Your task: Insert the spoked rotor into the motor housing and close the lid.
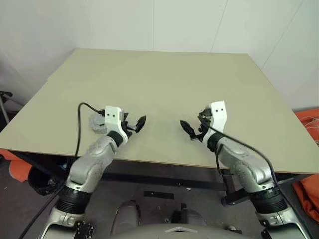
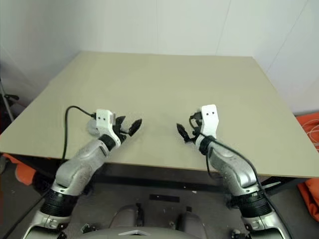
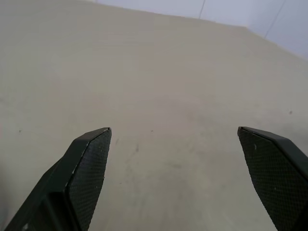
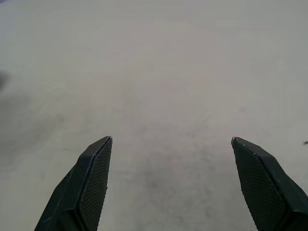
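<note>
from the head views we see a grey round part [image 1: 98, 123], perhaps the housing, half hidden behind our left gripper [image 1: 133, 124]; our right gripper [image 1: 192, 128] hangs empty. wrist views show both spread wide over the bare table [image 3: 159, 72]. we risk knocking that hidden part.

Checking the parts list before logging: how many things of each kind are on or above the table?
Open grippers: 2, left gripper and right gripper
Grey round part, half hidden behind the left wrist: 1
Total: 3

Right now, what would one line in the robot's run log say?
left gripper: open, empty, over beige table | right gripper: open, empty | grey ridged round part: on table beside left wrist, untouched
</note>
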{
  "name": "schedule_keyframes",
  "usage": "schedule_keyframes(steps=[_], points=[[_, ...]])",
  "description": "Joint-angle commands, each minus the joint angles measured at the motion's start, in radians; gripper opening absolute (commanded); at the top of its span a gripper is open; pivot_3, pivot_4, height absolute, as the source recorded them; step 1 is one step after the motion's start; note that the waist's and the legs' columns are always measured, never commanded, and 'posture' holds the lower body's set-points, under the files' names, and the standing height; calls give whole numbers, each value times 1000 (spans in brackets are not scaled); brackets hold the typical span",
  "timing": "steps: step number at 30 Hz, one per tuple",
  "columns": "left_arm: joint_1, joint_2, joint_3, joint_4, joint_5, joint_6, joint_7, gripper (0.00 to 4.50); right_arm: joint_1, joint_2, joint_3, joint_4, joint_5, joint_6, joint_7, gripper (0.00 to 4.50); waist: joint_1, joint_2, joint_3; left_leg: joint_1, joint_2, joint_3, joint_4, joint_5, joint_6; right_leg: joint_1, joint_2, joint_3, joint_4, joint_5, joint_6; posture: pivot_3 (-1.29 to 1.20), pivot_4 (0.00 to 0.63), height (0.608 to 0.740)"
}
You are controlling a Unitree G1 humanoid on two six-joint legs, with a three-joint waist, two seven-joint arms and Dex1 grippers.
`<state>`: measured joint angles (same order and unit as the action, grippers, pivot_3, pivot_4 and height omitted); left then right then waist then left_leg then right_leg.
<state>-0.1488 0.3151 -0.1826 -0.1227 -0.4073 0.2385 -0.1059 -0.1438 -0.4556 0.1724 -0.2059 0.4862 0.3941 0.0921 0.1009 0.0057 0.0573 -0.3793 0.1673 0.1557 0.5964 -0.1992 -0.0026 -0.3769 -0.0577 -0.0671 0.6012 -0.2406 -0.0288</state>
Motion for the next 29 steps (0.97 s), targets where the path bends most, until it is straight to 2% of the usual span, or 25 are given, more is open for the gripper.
schedule_keyframes(steps=[1, 6, 9, 12, 14, 23, 24, 29], points=[[15, -25, 16, 44, 168, -220, 8, 4472, 30, 32, -58, 2, -96, -110, 1, 4500, -3, 0, 0, 0, 0, 0, 0, 0, 0, 0, 0, 0, 0, 0, 0, 0, 0, 740], [39, -62, 54, 122, 269, -374, 16, 4472, 73, 60, -108, 56, -196, -223, 18, 4500, -7, 0, 0, 9, 0, 1, 0, -2, 3, 7, 0, 1, 2, -3, -6, 0, 0, 740], [57, -87, 71, 132, 265, -407, -12, 4472, 131, 85, -119, 72, -248, -284, 16, 4500, -6, 0, 0, 13, 1, 1, 0, -3, 4, 11, 0, 1, 2, -4, -7, 0, 0, 740], [68, -113, 92, 134, 262, -415, -20, 3812, 147, 130, -161, 88, -261, -298, -10, 3836, -9, 1, 0, 12, 1, 2, 0, -3, 5, 9, 0, 2, 3, -3, -8, 0, 0, 740], [73, -125, 108, 137, 262, -411, -20, 3220, 148, 146, -174, 93, -276, -303, -9, 3220, -10, 1, 0, 13, 1, 3, 0, -3, 5, 8, 0, 3, 4, -3, -9, 0, 0, 740], [66, -168, 168, 169, 272, -397, -11, 141, 141, 180, -196, 103, -317, -297, 21, 1, -10, 1, 0, 15, 2, 5, 0, -3, 5, 9, 0, 4, 4, -3, -10, 0, 0, 740], [66, -171, 171, 170, 274, -397, -12, 31, 139, 183, -198, 104, -320, -296, 23, 0, -10, 1, 0, 15, 2, 5, 0, -3, 5, 9, 0, 4, 4, -3, -10, 0, 0, 740], [64, -178, 181, 177, 282, -399, -16, 31, 124, 193, -203, 117, -329, -292, 37, 0, -9, 1, 0, 15, 2, 5, 0, -3, 6, 9, 0, 4, 5, -2, -12, 0, 0, 740]])
